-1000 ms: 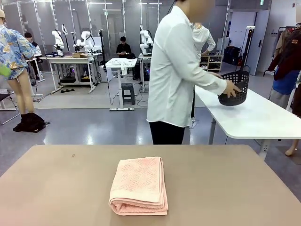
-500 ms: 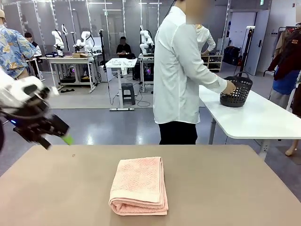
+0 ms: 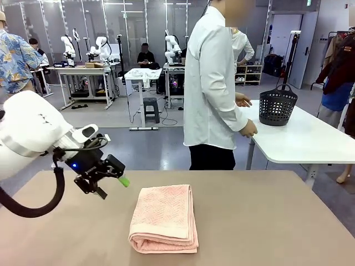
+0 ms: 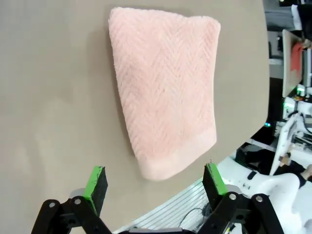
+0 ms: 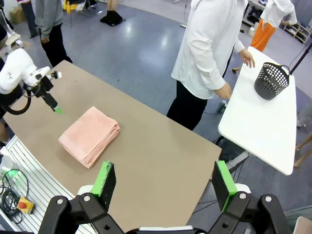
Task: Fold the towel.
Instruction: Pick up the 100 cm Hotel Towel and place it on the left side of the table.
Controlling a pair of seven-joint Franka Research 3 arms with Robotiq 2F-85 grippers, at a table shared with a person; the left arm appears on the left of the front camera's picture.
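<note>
The towel (image 3: 163, 217) lies folded into a thick pale pink rectangle on the brown table (image 3: 266, 221), near its front middle. My left gripper (image 3: 112, 187) hovers just left of the towel's far corner, open, with nothing between its green pads. In the left wrist view the towel (image 4: 165, 87) lies spread ahead of the open left gripper (image 4: 155, 180), its plain border band nearest the fingers. From high above the near right side, the right gripper (image 5: 164, 180) is open and empty, and the towel (image 5: 90, 135) lies far off beside the left gripper (image 5: 52, 103).
A person in a white shirt (image 3: 213, 83) stands beyond the table's far edge, turned toward a white side table (image 3: 299, 141). A dark basket (image 3: 276, 105) stands on that side table. Brown tabletop surrounds the towel on every side.
My left arm has swung in from the left, down toward the towel's left side. The person has set the basket on the white table and let go of it.
</note>
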